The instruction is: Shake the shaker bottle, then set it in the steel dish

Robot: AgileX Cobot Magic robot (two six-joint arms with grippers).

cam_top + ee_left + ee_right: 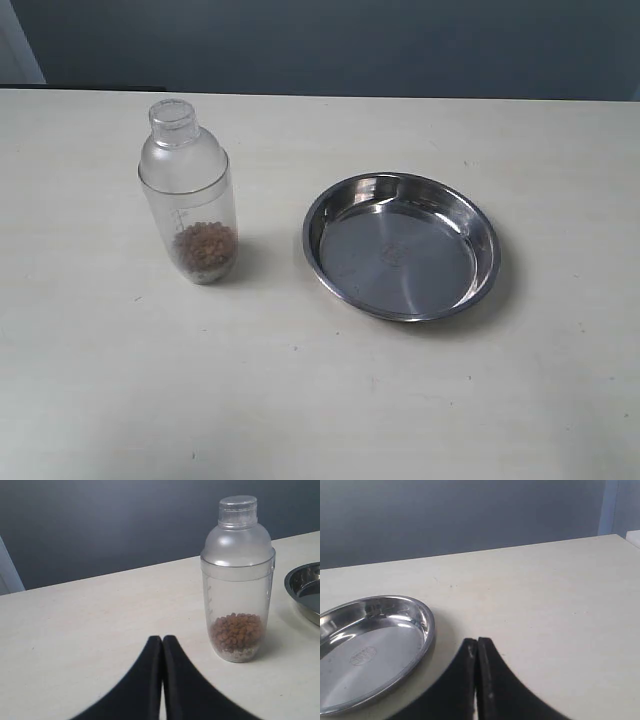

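Note:
The shaker bottle (190, 195) stands upright on the pale table, left of centre, with brown granules in its bottom. In the left wrist view the shaker bottle (238, 580) is ahead of my left gripper (162, 639) and off to one side; that gripper is shut and holds nothing. The steel dish (402, 245) lies empty to the right of the bottle. My right gripper (477, 641) is shut on nothing, with the steel dish (370, 650) just beside it. Neither gripper shows in the exterior view.
The pale table (320, 400) stretches wide around both objects, with its far edge against a dark grey wall (350, 45). A light panel (18, 45) shows at the back left corner.

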